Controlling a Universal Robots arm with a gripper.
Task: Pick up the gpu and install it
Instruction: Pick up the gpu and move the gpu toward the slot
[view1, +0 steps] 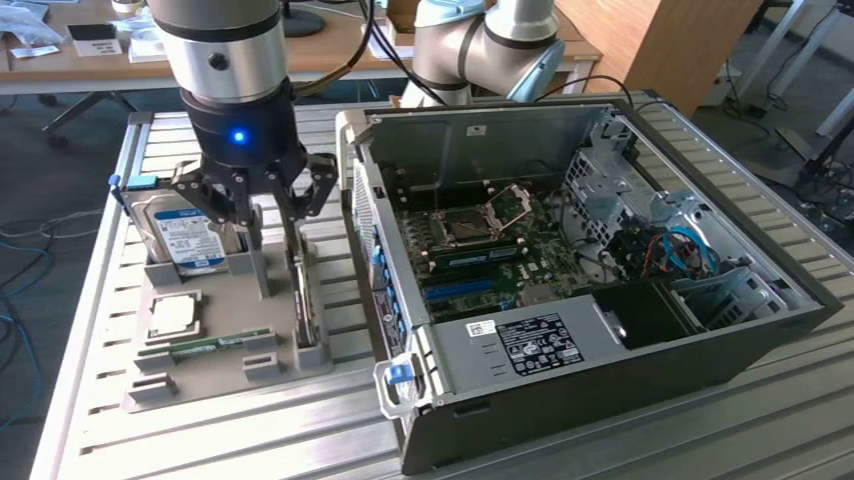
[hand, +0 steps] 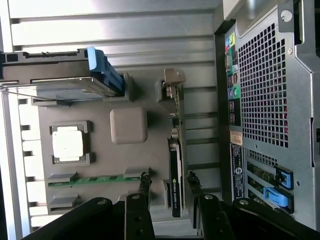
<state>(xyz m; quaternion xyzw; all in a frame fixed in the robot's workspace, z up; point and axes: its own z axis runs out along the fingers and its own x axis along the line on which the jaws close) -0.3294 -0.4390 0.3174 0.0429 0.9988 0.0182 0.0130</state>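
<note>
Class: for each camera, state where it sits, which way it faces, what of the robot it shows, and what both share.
Exterior view: off the arm, raised, looking down at the open computer case and tray; shows arm and gripper.
Wrist view: on the wrist, looking down past the gripper at the tray.
Shared: gpu, hard drive, tray, computer case, gripper.

One each: gpu (hand: 175, 186), hard drive (view1: 184, 235), RAM stick (hand: 100, 179), CPU (hand: 68, 143).
</note>
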